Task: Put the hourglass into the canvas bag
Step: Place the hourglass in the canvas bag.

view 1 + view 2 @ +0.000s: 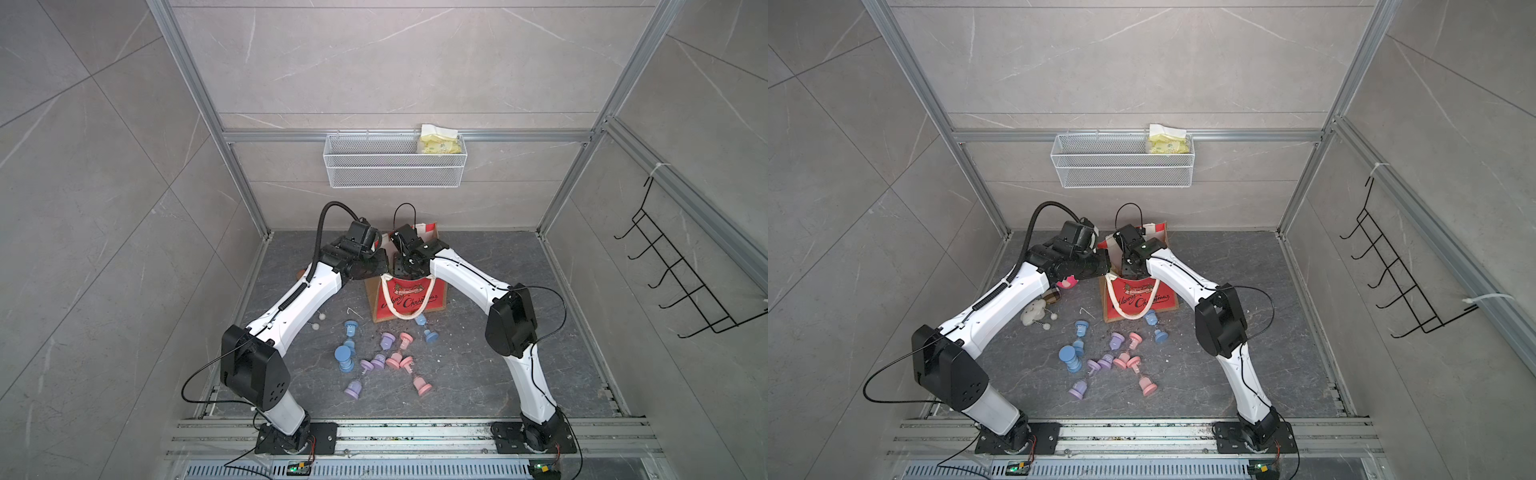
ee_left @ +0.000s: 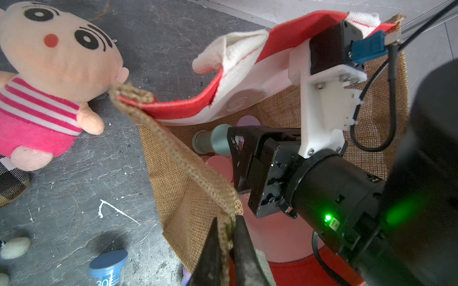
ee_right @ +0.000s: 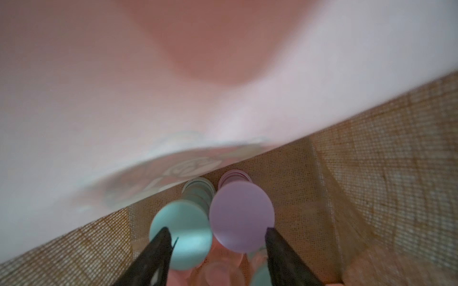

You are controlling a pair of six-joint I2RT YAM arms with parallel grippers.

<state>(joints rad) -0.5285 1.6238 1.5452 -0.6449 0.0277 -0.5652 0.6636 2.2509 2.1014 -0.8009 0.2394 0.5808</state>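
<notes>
Nearest the arm bases, small pastel plastic hourglasses [image 1: 392,360] in blue, purple and pink are scattered over the dark grey stone-patterned worktop [image 1: 519,374]. Most are tipped on their sides, and all are well apart from both sets of jaws.

Just beyond them the boxy canvas bag [image 1: 409,301] is found upright with its mouth open. It has a red "Merry Christmas" front, tan burlap sides and white rope handles. In the left wrist view the left jaws are seen pinched tight on the burlap rim of the bag's side wall.

The right jaws are inside the bag. In the right wrist view they are parted to a moderate width and nothing is clamped between them. Just ahead of them, within the bag, a lilac hourglass [image 3: 241,218] and a teal hourglass [image 3: 182,235] are seen end-on, side by side. The lilac cap is framed between the two tips, but whether either tip touches it cannot be told.

Beside the bag, on the left arm's side, a plush doll in a pink striped shirt [image 2: 49,74] is laid on the worktop.

Farthest off, a white wire basket [image 1: 395,166] is hung on the back wall, with a yellow packet [image 1: 440,143] held at one end. A black wire hook rack [image 1: 681,270] is fixed to the side wall.
</notes>
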